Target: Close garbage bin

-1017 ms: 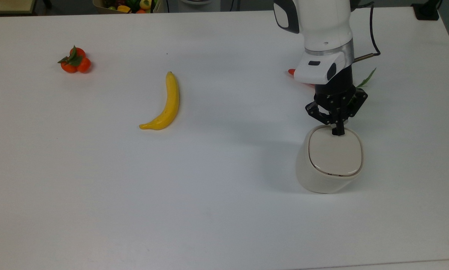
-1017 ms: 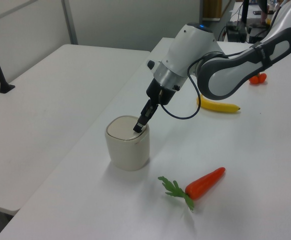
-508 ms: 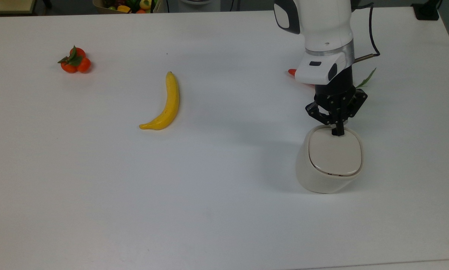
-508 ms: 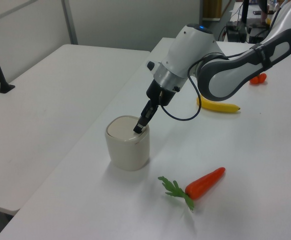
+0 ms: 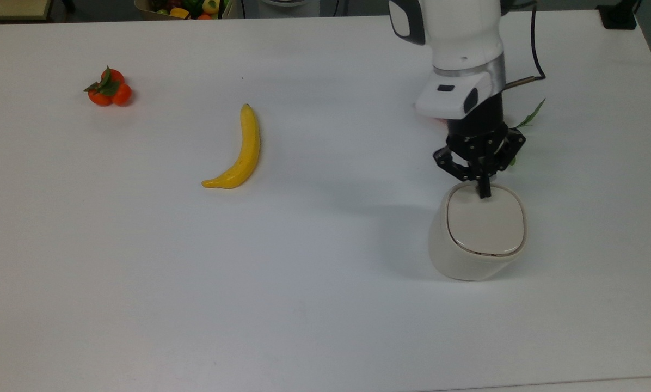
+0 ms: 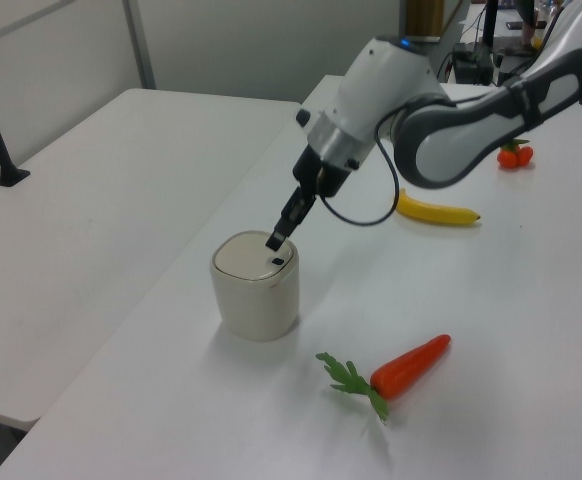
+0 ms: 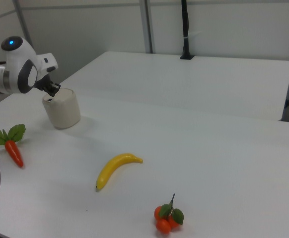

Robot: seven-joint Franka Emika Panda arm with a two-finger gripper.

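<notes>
Judging from how things lie, the job looks essentially done: the garbage bin (image 5: 477,234), at the right of the top view a little below mid-height, has its lid (image 5: 485,220) lying flat and flush inside the rim, with only a thin dark seam along the lid's lower edge. In the left view the lid's small black mark (image 6: 278,262) is exposed, and the end effector (image 6: 275,240) hangs just above it, seemingly clear of the plastic. Its two slim black fingers are pressed together into a single narrow tip and hold nothing. In my reading, what remains is at most a confirming press or a retreat.

The bin is smooth cream-white plastic with a faint sheen, a rounded-square body tapering slightly toward the base, and a flat lid with soft corners. It stands on a matte white counter (image 5: 325,305). Near it in the left view lies a glossy orange carrot (image 6: 409,364) with crinkled green leaves. Well apart, toward the top view's centre-left, rests a curved yellow banana (image 5: 239,151), and in the upper left a cluster of small tomatoes (image 5: 109,90) with leaves.
</notes>
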